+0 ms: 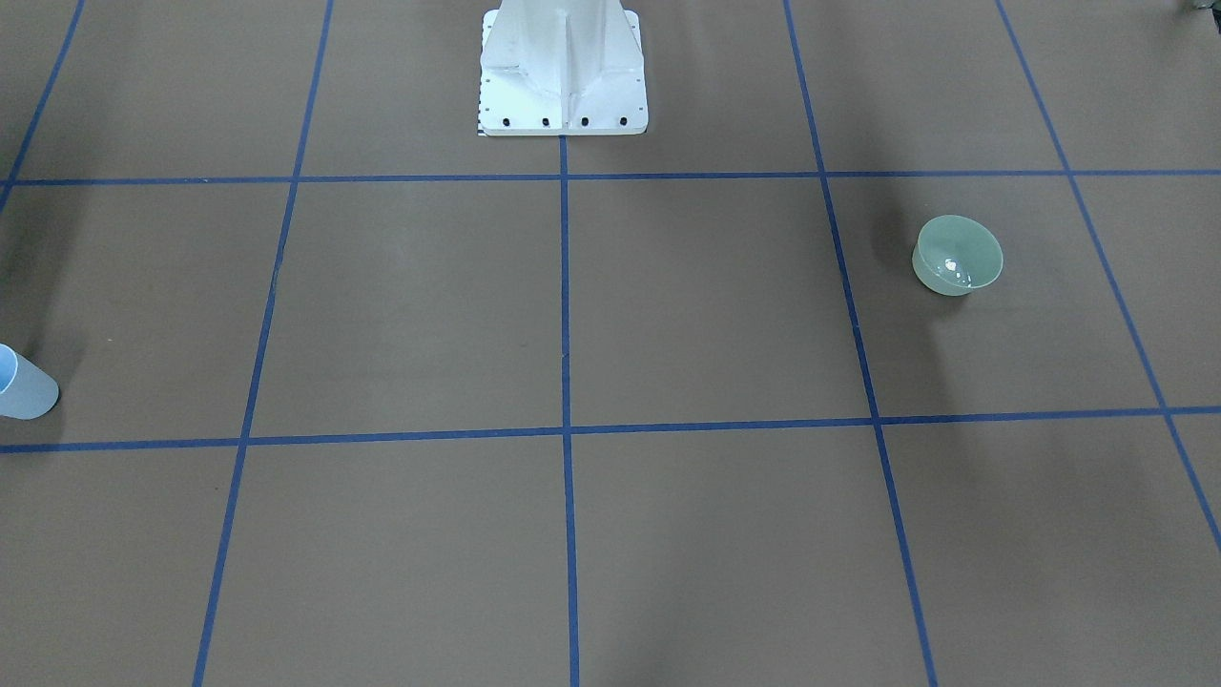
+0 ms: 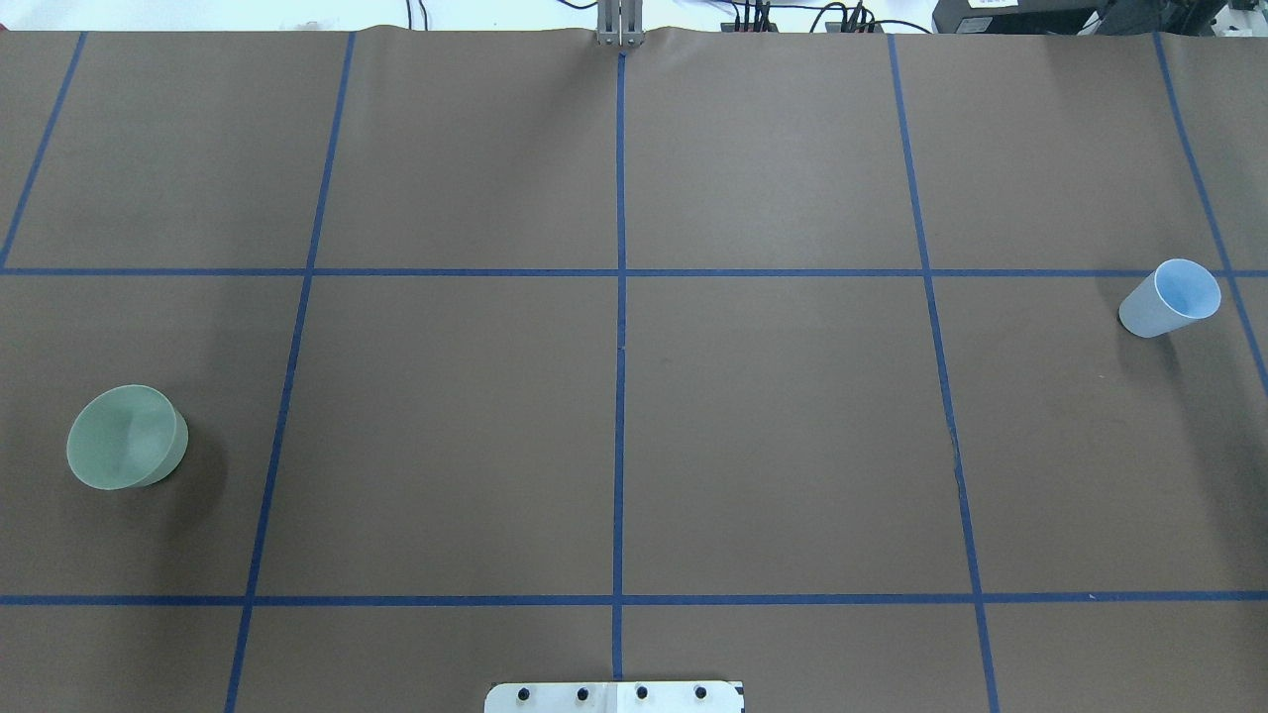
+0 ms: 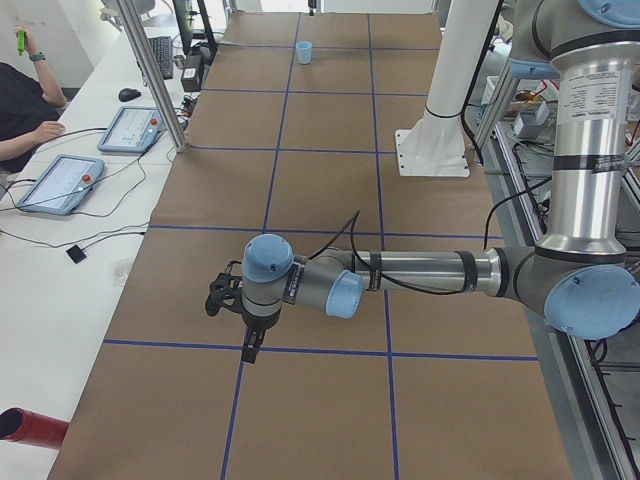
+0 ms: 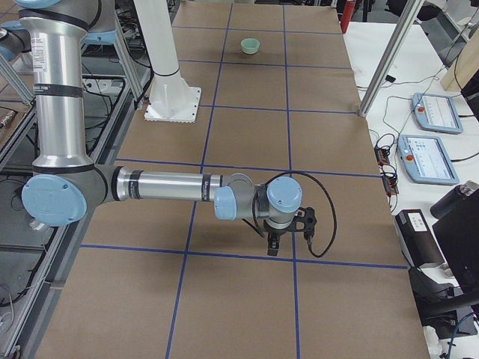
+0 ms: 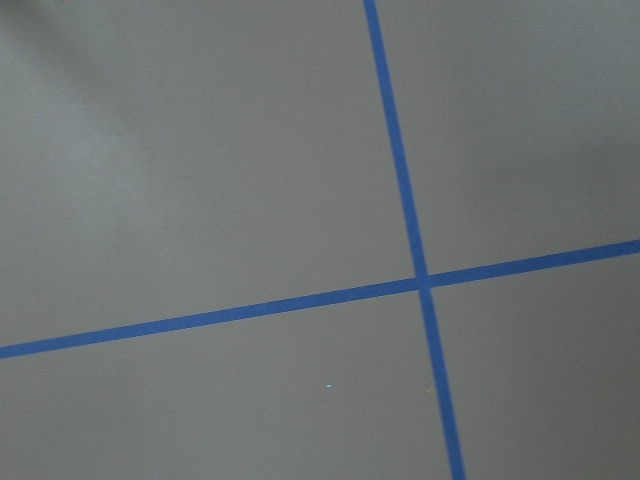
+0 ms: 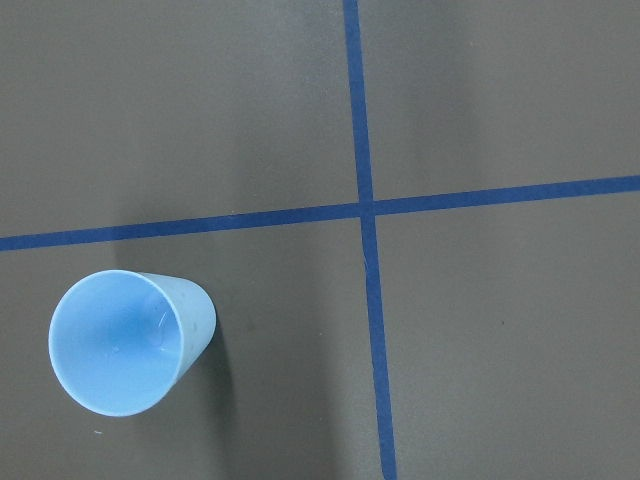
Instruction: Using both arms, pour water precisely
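A pale green bowl (image 2: 127,437) stands upright on the table's left side; it also shows in the front view (image 1: 957,255) and far off in the exterior right view (image 4: 250,45). A light blue cup (image 2: 1171,297) stands upright at the far right, also in the right wrist view (image 6: 125,340), the front view (image 1: 24,384) and the exterior left view (image 3: 303,52). My left gripper (image 3: 247,350) hangs above the table, pointing down. My right gripper (image 4: 272,247) hangs likewise. I cannot tell whether either is open or shut. Neither wrist view shows fingers.
The white bolted pedestal (image 1: 563,72) stands at the robot's edge of the table. Blue tape lines (image 2: 620,327) grid the brown table cover. Tablets (image 3: 60,183) and a seated operator (image 3: 22,100) are beside the table. A red object (image 3: 28,427) lies off the table.
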